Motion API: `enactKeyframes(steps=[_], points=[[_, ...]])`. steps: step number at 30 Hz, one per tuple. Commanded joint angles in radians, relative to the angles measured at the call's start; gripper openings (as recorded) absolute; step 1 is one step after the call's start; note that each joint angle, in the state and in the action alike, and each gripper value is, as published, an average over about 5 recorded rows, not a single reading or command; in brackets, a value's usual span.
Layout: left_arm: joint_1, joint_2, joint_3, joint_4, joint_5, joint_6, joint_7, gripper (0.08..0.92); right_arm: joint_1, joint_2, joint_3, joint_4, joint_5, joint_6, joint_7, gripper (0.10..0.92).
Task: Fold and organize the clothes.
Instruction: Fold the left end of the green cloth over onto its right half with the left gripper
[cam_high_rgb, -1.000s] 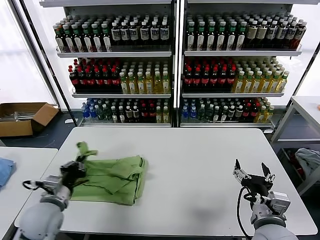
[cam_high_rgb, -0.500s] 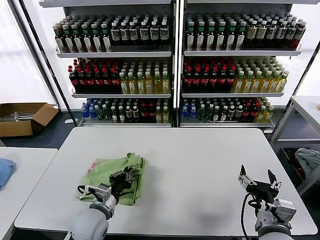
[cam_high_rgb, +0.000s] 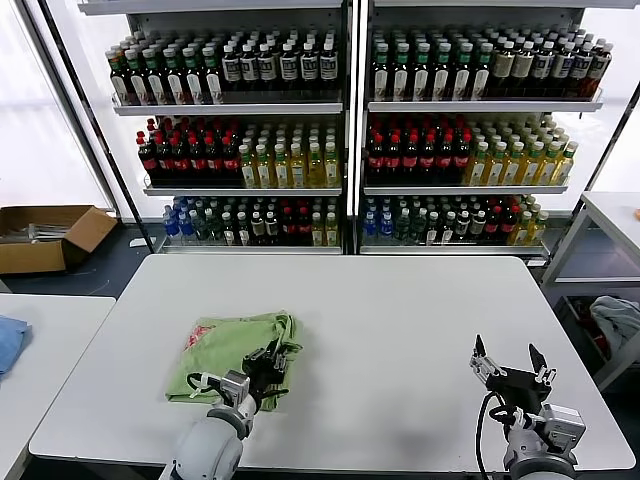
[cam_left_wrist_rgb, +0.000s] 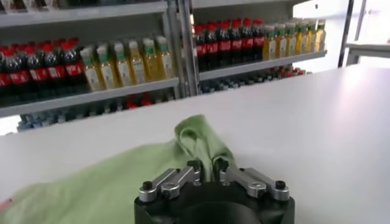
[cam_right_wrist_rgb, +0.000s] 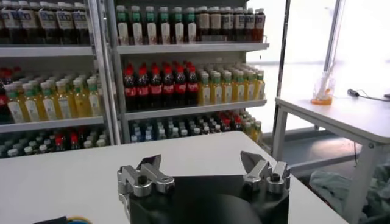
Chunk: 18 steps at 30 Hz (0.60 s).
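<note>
One of the clothes, a light green shirt (cam_high_rgb: 225, 352), lies folded on the white table (cam_high_rgb: 400, 320) at the front left. A red-and-white print (cam_high_rgb: 200, 336) faces up near its left side. My left gripper (cam_high_rgb: 272, 357) sits low at the shirt's right edge. In the left wrist view a raised ridge of the green shirt (cam_left_wrist_rgb: 198, 137) runs between the fingers of the left gripper (cam_left_wrist_rgb: 207, 165), which is starting to open. My right gripper (cam_high_rgb: 507, 360) hovers at the front right, far from the shirt. In its own wrist view the right gripper (cam_right_wrist_rgb: 204, 163) stands wide open and holds nothing.
Shelves of bottles (cam_high_rgb: 340, 130) fill the back wall. A cardboard box (cam_high_rgb: 45, 235) sits on the floor at the left. A side table with a blue cloth (cam_high_rgb: 8, 340) is at the far left. Another table and a grey bundle (cam_high_rgb: 620, 320) are at the right.
My left gripper swept from the shirt's left edge across to its right edge with fabric in it. The shirt is folded narrower, print side up. The right arm barely shifted.
</note>
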Motion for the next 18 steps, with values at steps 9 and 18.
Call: enactKeyframes(steps=[9,18], points=[[0.100,-0.039,0.031,-0.276,-0.505,-0.013,0.028,0.555,0.026,-0.004,-0.033,-0.037,-0.008,0.010,0.003,0.823],[0.074,0.096,-0.260,-0.397,-0.452,-0.022,-0.024,0.795,0.096,-0.012,-0.092,-0.081,-0.011,0.005,0.003,0.823]])
